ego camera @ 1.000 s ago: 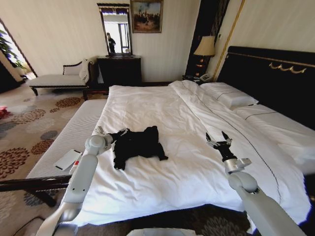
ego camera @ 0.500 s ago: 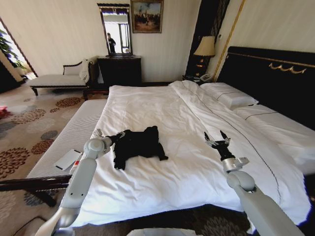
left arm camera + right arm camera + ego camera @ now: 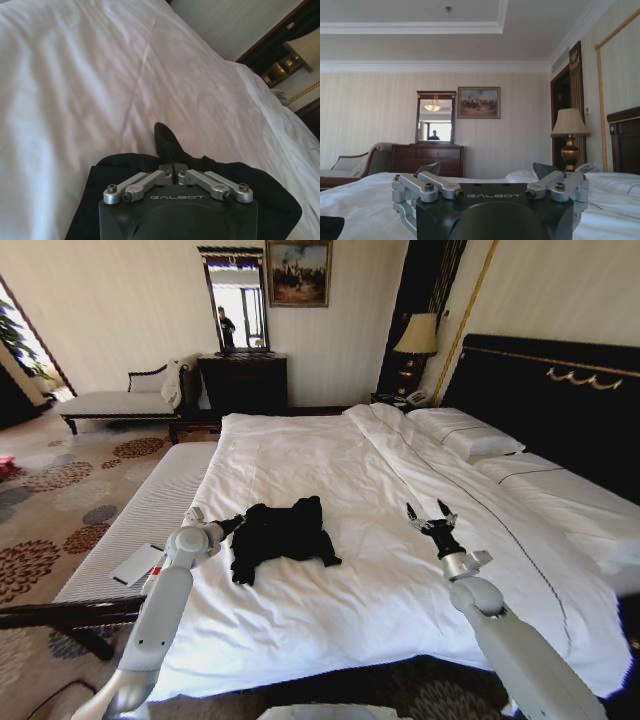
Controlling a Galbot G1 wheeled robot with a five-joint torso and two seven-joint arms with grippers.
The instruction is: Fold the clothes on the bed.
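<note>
Both arms shifted since a second ago: right gripper (image 3: 428,513) has drifted left and a bit farther up the bed, left arm has pulled slightly left and lower; shirt hasn't moved.

Black T-shirt (image 3: 282,533) lies crumpled on the white duvet (image 3: 330,460), left of the bed's (image 3: 560,390) centre and toward the near half. One dark lobe sticks out at its far edge, another trails toward the near-left. Shirt's left edge is near the duvet's left edge; bare duvet on its far and right sides.

Left gripper (image 3: 236,521) sits at the shirt's left edge, arm reaching in from the near-left. In the left wrist view its fingers (image 3: 176,167) are drawn together on a fold of the black cloth (image 3: 272,200), which bunches around the gripper (image 3: 174,169).

Right gripper hangs above bare duvet, well to the right of the shirt, fingers spread wide, nothing between them. Right wrist view shows the two fingertips (image 3: 428,168) far apart, gripper (image 3: 487,170) aimed level across the bed toward the far wall.

Pillows (image 3: 470,435) and dark headboard (image 3: 545,400) bound the far-right side. Pale bench (image 3: 140,515) runs just beside the bed's left edge, with a flat white item (image 3: 137,565) lying on it. Patterned carpet (image 3: 50,500) is open to the left.
</note>
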